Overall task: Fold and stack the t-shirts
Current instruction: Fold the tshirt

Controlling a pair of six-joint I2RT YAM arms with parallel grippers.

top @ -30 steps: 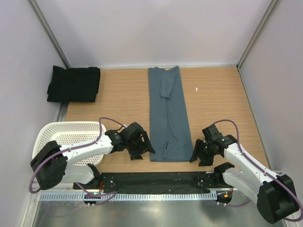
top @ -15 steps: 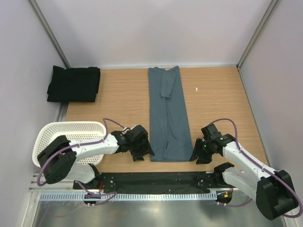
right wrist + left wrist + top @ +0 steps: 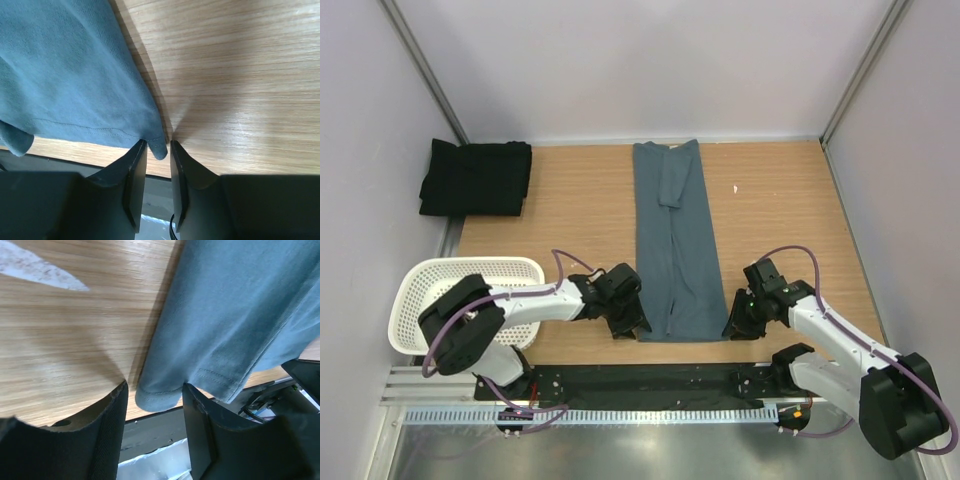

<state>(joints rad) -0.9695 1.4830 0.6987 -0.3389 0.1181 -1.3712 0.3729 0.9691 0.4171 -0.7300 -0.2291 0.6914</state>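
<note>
Top external view: blue-grey shirt (image 3: 675, 240) lies as a long strip, black shirt (image 3: 477, 177) folded far left; left gripper (image 3: 632, 325) and right gripper (image 3: 732, 326) have moved onto the strip's near corners. Left wrist view: jaws apart around the hem corner — narrowing, not clamped. Right wrist view: jaws nearly together on its corner — perhaps pinching already. Crosswise fold likely follows.

No readable text, brand, number or sign anywhere in sight. Only candidate: small white neck label (image 3: 671, 147) at far end of blue-grey shirt (image 3: 676, 240), too tiny to make out any lettering.
</note>
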